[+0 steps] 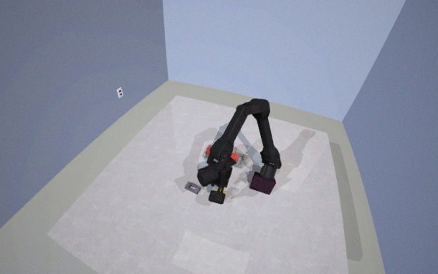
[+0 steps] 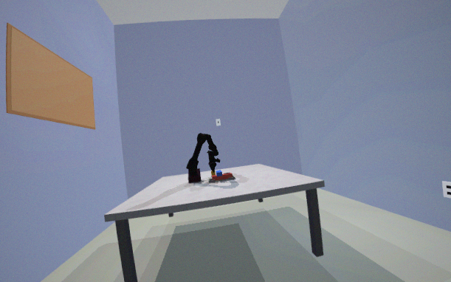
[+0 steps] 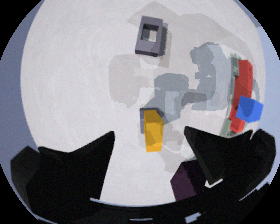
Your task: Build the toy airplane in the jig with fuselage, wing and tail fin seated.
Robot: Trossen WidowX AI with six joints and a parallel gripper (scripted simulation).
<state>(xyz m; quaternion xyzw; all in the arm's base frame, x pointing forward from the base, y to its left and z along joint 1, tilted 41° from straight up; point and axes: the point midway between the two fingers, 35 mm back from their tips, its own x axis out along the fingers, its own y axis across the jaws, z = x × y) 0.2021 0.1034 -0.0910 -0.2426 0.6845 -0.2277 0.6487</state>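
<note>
The red fuselage (image 1: 234, 157) (image 2: 229, 176) (image 3: 245, 75) lies in the pale grey-green cradle (image 3: 234, 66). The blue wing (image 2: 219, 173) (image 3: 249, 109) sits across its top; the arm hides most of it in the top view. The yellow tail fin (image 1: 224, 192) (image 2: 212, 173) (image 3: 153, 137) stands upright in a small dark grey holder (image 3: 142, 122), away from the fuselage. My gripper (image 1: 219, 193) (image 2: 213, 170) (image 3: 149, 131) is open, pointing down close over the fin, with a fingertip on either side of it in the wrist view. The tail socket is not visible.
An empty grey holder (image 1: 196, 191) (image 3: 147, 50) with a square opening lies beside the fin's holder. The dark purple arm base (image 1: 262, 183) (image 2: 194, 176) (image 3: 182, 185) stands on the fin's other side. The cradle lies beyond the gripper in the top view, under the arm.
</note>
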